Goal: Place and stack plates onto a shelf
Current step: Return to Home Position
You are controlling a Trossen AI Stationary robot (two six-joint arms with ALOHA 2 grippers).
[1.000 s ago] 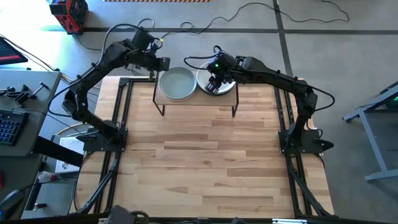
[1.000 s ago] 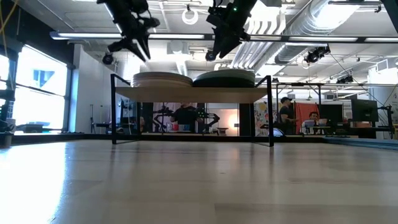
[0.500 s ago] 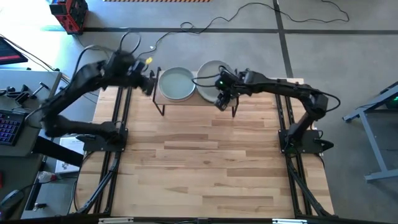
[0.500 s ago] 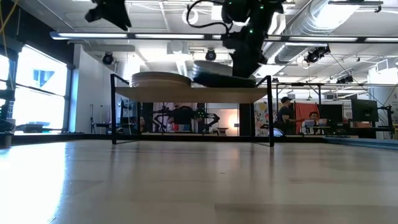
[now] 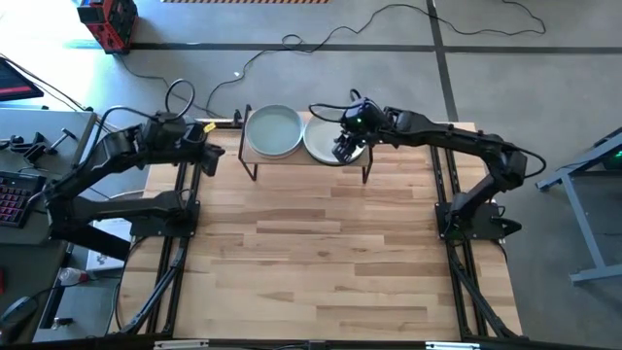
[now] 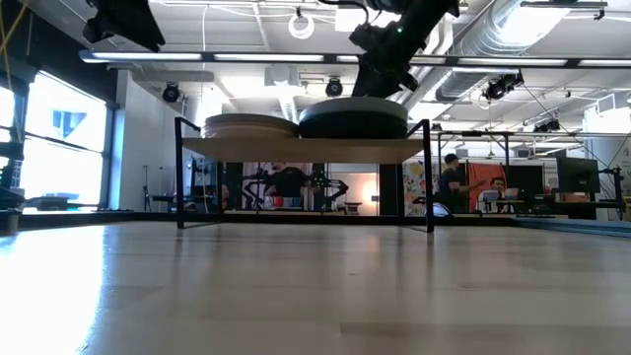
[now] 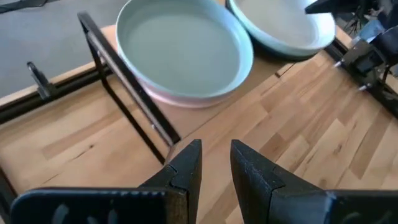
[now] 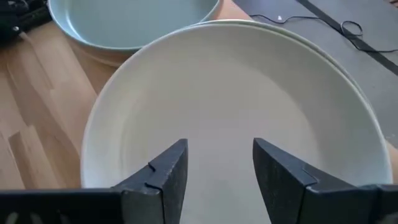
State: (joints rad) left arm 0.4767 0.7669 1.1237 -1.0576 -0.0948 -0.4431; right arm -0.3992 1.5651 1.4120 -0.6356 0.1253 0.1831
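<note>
The shelf [image 5: 255, 154] stands at the far edge of the desk [image 5: 311, 253] and carries two stacks of plates side by side, rims nearly touching. The left stack [image 5: 273, 131] has a pale green plate on top, the right stack [image 5: 326, 142] a whitish one. The right tool [image 5: 346, 148] hangs just above the near rim of the whitish plate, its fingers spread and empty. The left tool [image 5: 210, 156] is moving away from the shelf's left end, fingers slightly apart, holding nothing. The wide near part of the desk lies open.

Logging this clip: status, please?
Right gripper open above whitish plate on shelf. Left gripper open, off shelf's left end. Two stacks up. Nothing blocking.
</note>
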